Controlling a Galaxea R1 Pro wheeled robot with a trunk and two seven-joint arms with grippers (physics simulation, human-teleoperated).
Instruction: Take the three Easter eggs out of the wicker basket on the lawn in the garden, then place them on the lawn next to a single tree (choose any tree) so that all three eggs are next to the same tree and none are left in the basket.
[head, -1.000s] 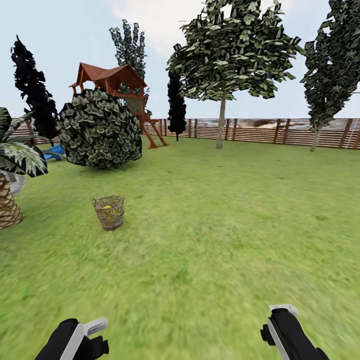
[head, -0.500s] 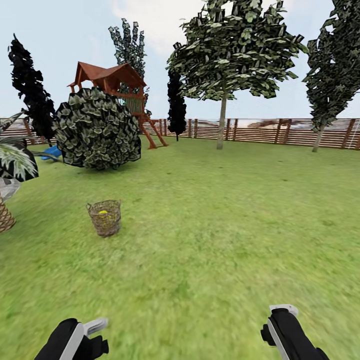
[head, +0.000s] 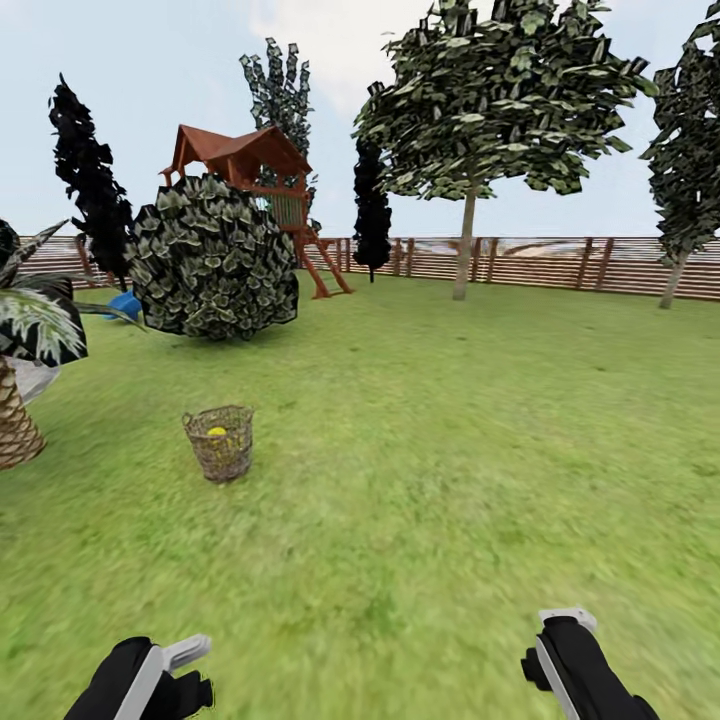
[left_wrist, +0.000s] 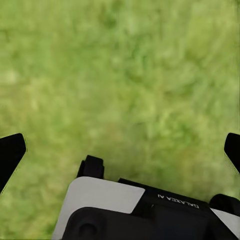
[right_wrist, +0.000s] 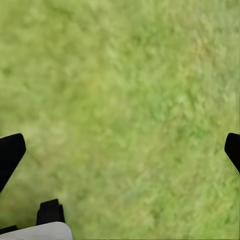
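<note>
my 2 black-and-white grippers, left (left_wrist: 120, 150) and right (right_wrist: 120, 150), hang low with fingers spread over mottled green lawn (head: 450, 480), holding nothing. ahead to my left stands 1 round brown open-weave wicker basket (head: 220, 455); 1 small yellow egg (head: 217, 432) shows inside.

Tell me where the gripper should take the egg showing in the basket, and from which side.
Judging from here: from above, through the wicker basket's open top, fingers closing across the Easter egg's narrow width. The upright woven wall blocks any side approach.
</note>
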